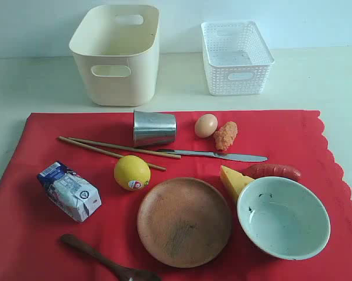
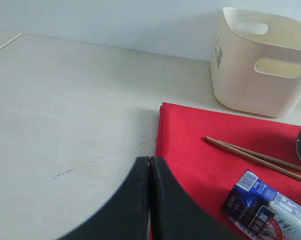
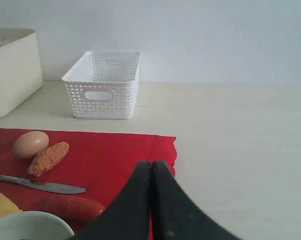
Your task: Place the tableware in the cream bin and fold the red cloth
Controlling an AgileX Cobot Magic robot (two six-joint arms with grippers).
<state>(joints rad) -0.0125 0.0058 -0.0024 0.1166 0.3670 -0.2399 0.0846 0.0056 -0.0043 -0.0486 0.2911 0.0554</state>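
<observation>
Exterior view: the tableware is seen laid out on the red cloth (image 1: 281, 137), with the steel tumbler (image 1: 154, 127) on its side, the chopsticks (image 1: 123, 147) and knife (image 1: 214, 155) beside it, and the wooden plate (image 1: 183, 221), pale bowl (image 1: 283, 216) and dark spoon (image 1: 106, 262) nearer the camera; the cream bin (image 1: 123, 91) is shown empty beyond the cloth's far edge, and nothing is judged to be sorted yet. A small round sticker is carried by the lemon (image 1: 131, 172) and blue print by the milk carton (image 1: 69, 191), neither legible. Left wrist view: the left gripper (image 2: 150, 162) is pictured with its jaws pressed together on nothing, above the cloth's corner; a dark printed label on the bin's end wall cannot be read. Right wrist view: the right gripper (image 3: 151, 165) is likewise closed and empty, near the cloth's scalloped edge. A first pick would be best served if the jaws were parted before descent, the tumbler taken across its rim, and the cloth left until it is cleared
</observation>
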